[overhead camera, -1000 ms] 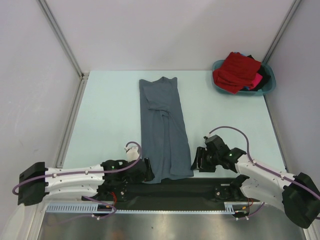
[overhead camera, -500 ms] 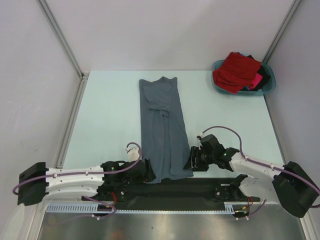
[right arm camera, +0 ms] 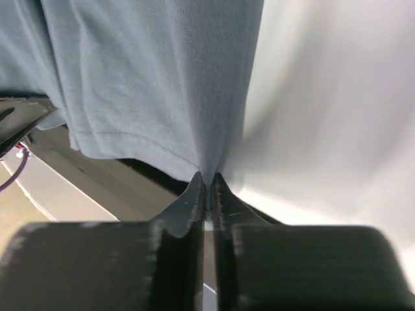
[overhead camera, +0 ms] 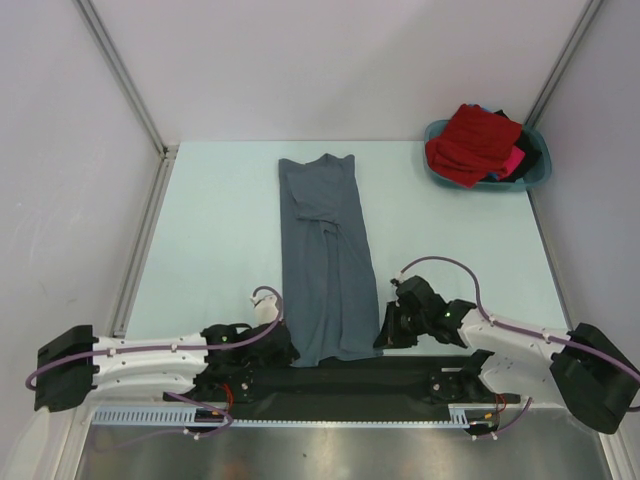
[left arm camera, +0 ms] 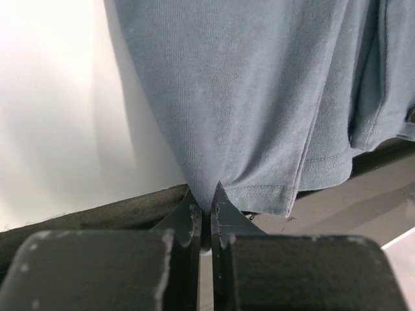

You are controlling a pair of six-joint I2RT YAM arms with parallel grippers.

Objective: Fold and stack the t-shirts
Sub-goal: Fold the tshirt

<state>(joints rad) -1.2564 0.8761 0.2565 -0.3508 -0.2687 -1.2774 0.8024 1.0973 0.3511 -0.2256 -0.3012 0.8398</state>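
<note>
A slate-grey t-shirt [overhead camera: 328, 255] lies as a long narrow strip down the middle of the table, neck end far, hem near. My left gripper [overhead camera: 294, 350] is shut on the hem's near left corner [left arm camera: 209, 194]. My right gripper [overhead camera: 383, 333] is shut on the near right corner [right arm camera: 207, 170], the cloth pinched between its fingertips. More t-shirts, red [overhead camera: 474, 140], pink [overhead camera: 514, 160] and dark, are heaped at the far right.
The teal basin [overhead camera: 536, 178] holding the heaped shirts stands in the far right corner. A black mat [overhead camera: 370, 378] runs along the near edge under the hem. White walls and metal rails close in the table on three sides.
Both grippers closed on the hem's corners. The right gripper moved left onto the shirt's edge; the left one stayed in place at its corner, and the hem kept about the same width.
</note>
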